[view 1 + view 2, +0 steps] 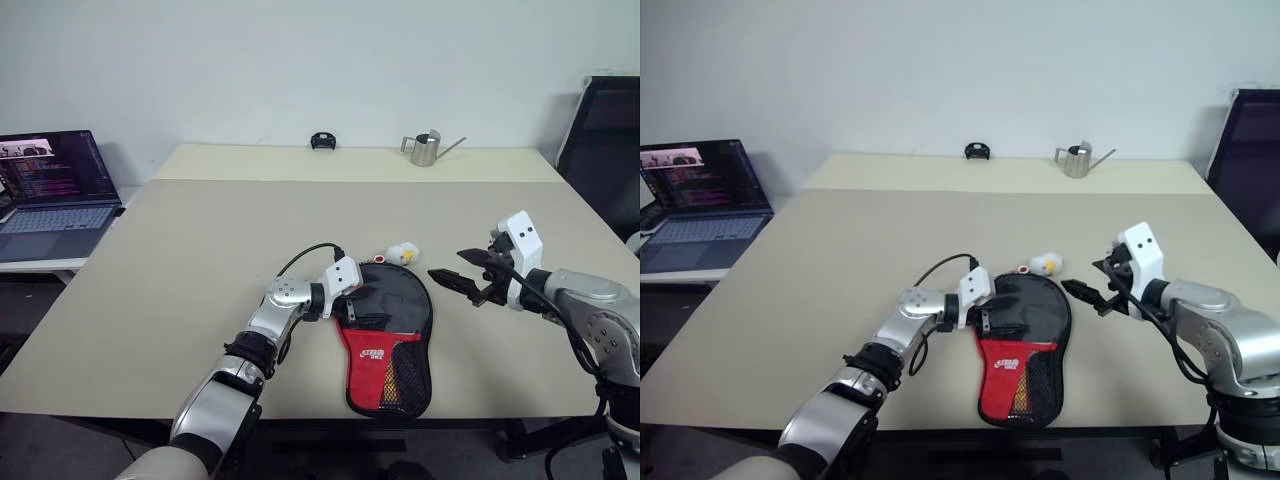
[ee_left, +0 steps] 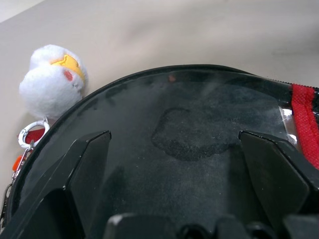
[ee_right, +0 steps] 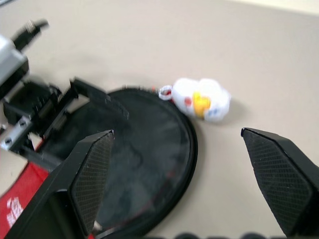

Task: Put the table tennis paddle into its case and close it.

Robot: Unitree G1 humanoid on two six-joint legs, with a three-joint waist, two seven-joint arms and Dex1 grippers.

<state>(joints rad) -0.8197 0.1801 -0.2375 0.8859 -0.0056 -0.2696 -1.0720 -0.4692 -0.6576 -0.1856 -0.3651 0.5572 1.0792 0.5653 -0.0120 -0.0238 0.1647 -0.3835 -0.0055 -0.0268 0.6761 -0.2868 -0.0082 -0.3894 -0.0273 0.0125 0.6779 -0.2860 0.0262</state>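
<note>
The case (image 1: 405, 300) lies flat near the table's front edge, its round black part away from me and its red part with white logo and mesh pocket (image 1: 405, 375) toward me. It appears again as the case (image 3: 144, 149) in the right wrist view. The table tennis paddle is hidden. My left gripper (image 1: 368, 306) is open, low over the case's left side, with the black top (image 2: 189, 124) between its fingers. My right gripper (image 1: 447, 265) hangs open above the table just right of the case, holding nothing.
A small white and yellow plush keychain (image 1: 402, 254) lies at the case's far edge. A metal watering can (image 1: 427, 149) and a small black object (image 1: 321, 140) stand at the back. An open laptop (image 1: 50, 190) is at the left, a black chair (image 1: 605, 140) at the right.
</note>
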